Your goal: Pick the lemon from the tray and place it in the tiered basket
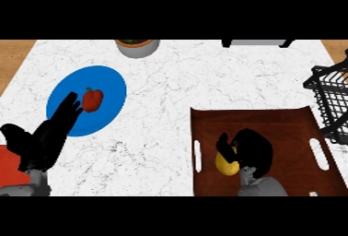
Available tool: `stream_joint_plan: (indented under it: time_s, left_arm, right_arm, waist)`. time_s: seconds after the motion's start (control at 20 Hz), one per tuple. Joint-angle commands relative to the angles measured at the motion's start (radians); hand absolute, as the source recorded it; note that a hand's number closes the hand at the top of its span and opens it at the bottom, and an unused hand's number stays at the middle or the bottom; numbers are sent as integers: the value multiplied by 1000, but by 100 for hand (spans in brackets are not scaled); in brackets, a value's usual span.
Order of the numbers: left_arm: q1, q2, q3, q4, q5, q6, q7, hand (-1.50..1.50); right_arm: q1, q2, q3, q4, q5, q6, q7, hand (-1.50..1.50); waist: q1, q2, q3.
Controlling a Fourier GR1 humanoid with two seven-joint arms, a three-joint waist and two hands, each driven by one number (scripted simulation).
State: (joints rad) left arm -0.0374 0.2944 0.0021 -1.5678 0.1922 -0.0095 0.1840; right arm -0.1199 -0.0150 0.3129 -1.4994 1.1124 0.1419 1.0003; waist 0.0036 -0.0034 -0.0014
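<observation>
One lemon, largely hidden under the right hand, which curls round it on the brown tray; only its left side shows. Tiered basket cut off at the right edge, just beside the tray. Grey pot and a dark item cut off at the top. Bare marble bench between tray and blue plate. Left hand rests spread, fingertips over the plate near a red pepper.
</observation>
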Motion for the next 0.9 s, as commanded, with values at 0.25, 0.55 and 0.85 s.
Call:
stream_joint_plan:
  time_s: [0.25,0.55,0.85]
  left_arm:
    - [-38,-14,31,32,-1,-32,20,0]
    - [6,-11,36,9,-21,2,-1,0]
    - [9,-12,50,15,-9,7,9,0]
  right_arm:
    - [35,-48,70,-84,145,-2,24,150]
    - [67,-479,-131,-69,-48,-45,-501,150]
    - [24,-594,-289,-108,-222,-154,-770,150]
  waist:
    - [-7,2,1]
    - [-48,-4,11]
    - [-86,-18,21]
